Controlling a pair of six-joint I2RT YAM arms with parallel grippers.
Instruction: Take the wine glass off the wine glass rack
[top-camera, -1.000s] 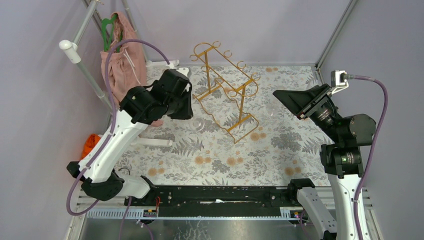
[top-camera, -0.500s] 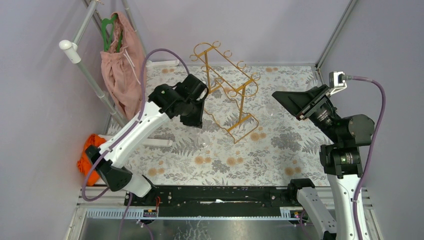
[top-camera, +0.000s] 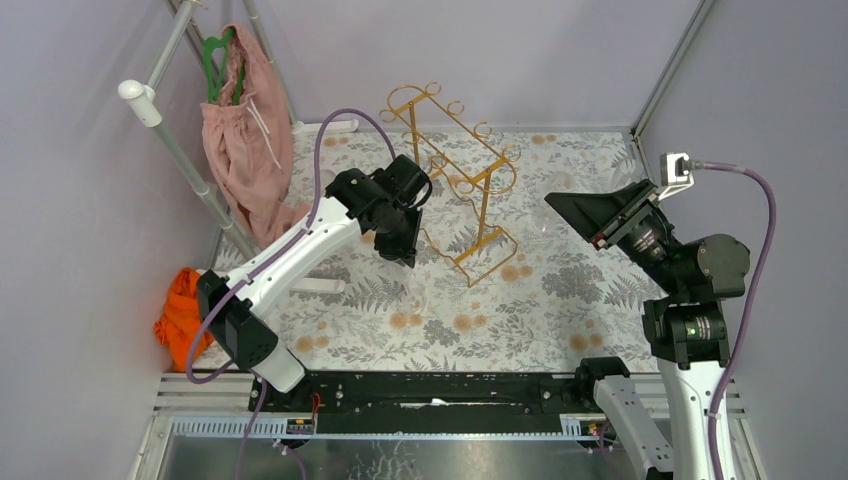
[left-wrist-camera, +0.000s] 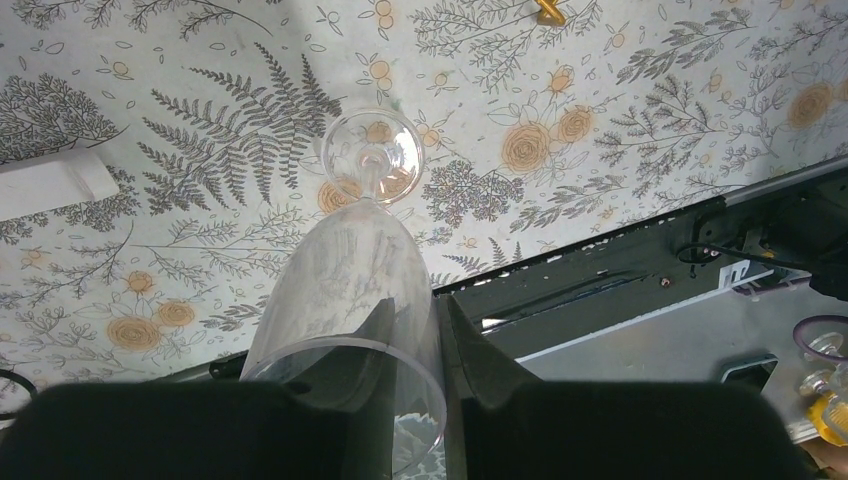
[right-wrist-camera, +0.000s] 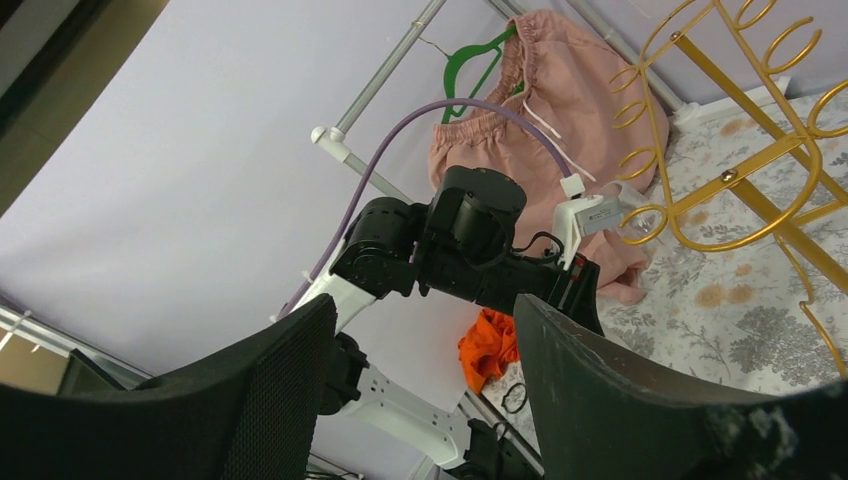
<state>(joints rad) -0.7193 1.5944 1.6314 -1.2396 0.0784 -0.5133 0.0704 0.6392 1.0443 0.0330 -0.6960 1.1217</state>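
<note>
wine glass (left-wrist-camera: 350, 285) of clear glass pinched tight in black left gripper (left-wrist-camera: 425, 340), away from gold wire rack (top-camera: 452, 190) to avoid bumps; right gripper (right-wrist-camera: 420, 310) gaping.

Your worktop (top-camera: 560, 290): white cloth w/ grey fern fronds + tan-orange flower heads, repeating all over. Wine glass rack (top-camera: 484, 205): gold wire thruout. Wine glass (left-wrist-camera: 350, 290): clear, no tint; you see the grey print thru its bowl. Left gripper (left-wrist-camera: 415, 305) & right gripper (right-wrist-camera: 425, 330): both black; the right's pads (right-wrist-camera: 290, 400) show a fine mesh texture. Left arm (top-camera: 290, 255): white links, black joints, w/ a purple cable (top-camera: 350, 112). Garment (top-camera: 235, 140) far left: dusty pink, on a green hanger (top-camera: 212, 70). Cloth (top-camera: 180, 315) at your left edge: bright orange. Walls (top-camera: 560, 50): plain pale lilac-grey.
</note>
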